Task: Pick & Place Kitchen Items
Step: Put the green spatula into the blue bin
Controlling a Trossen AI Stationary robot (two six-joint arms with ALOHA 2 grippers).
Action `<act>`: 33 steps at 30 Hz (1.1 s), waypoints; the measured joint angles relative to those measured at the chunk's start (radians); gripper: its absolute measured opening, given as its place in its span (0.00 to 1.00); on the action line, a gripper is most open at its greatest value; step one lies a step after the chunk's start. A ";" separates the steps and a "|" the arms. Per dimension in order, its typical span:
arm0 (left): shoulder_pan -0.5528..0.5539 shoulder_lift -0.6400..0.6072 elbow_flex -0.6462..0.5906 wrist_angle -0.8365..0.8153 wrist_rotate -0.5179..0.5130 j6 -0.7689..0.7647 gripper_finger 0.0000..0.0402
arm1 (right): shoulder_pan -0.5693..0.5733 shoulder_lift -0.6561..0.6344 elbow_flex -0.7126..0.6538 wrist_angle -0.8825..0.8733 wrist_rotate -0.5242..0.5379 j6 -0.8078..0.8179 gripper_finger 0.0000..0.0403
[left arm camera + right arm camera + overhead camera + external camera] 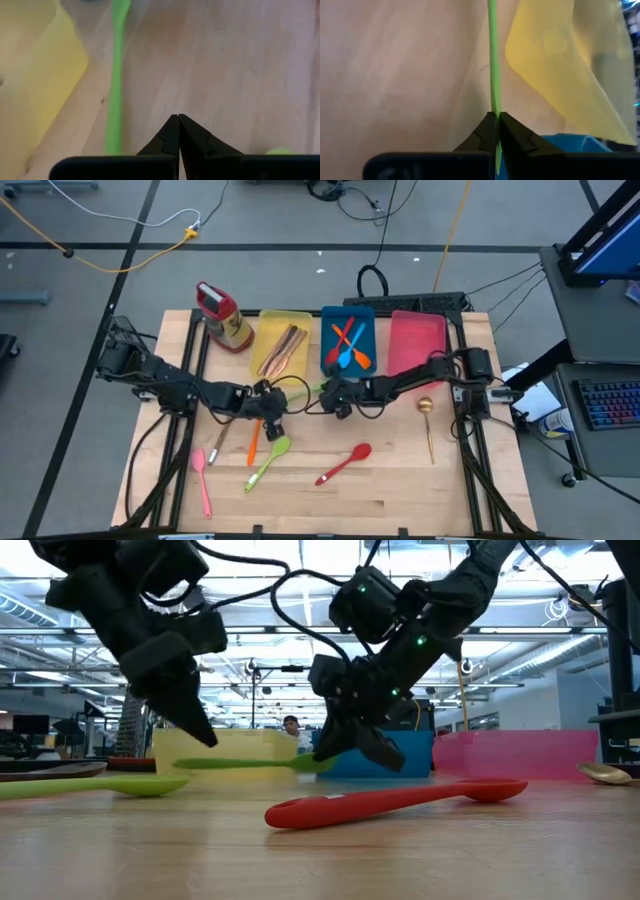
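Observation:
My right gripper (pixel 333 394) is shut on a slim green utensil (pixel 493 60) in front of the yellow tray (pixel 283 345) and the blue tray (pixel 348 340). The utensil runs level toward my left arm in the low view (pixel 245 764). My left gripper (pixel 270 418) is shut and empty, and the green handle (pixel 116 90) passes beside its fingers. A green spoon (pixel 268 461), an orange spatula (pixel 253 442), a pink spoon (pixel 203 478), a red spoon (pixel 345 463) and a gold spoon (pixel 428 425) lie flat on the table. My right gripper pinches the green utensil's wide head end between its two fingers, which lie along it. The fingers slant down from the table's right side. In the low view the utensil hangs level, clear of the table, and sticks out past the fingertips toward my left gripper.
The yellow tray holds wooden spoons. The blue tray holds orange-red and blue utensils. A pink tray (pixel 415 340) stands at the back right. A red-capped bottle (pixel 222 315) lies at the back left. Bare wood shows along the near edge to the right of the red spoon.

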 joint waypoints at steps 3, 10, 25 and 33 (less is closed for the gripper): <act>-0.013 0.001 -0.003 0.045 -0.025 -0.002 0.03 | 0.017 -0.002 0.000 -0.032 -0.001 0.069 0.01; -0.026 0.000 -0.002 0.157 -0.043 0.039 0.01 | 0.063 -0.006 -0.001 -0.097 0.010 0.179 0.01; -0.026 -0.001 -0.001 0.203 -0.050 0.024 0.03 | 0.104 -0.257 -0.003 -0.557 0.155 0.629 0.01; -0.026 -0.001 -0.001 0.206 -0.075 0.028 0.01 | 0.086 -0.432 -0.018 -0.692 0.173 0.780 0.01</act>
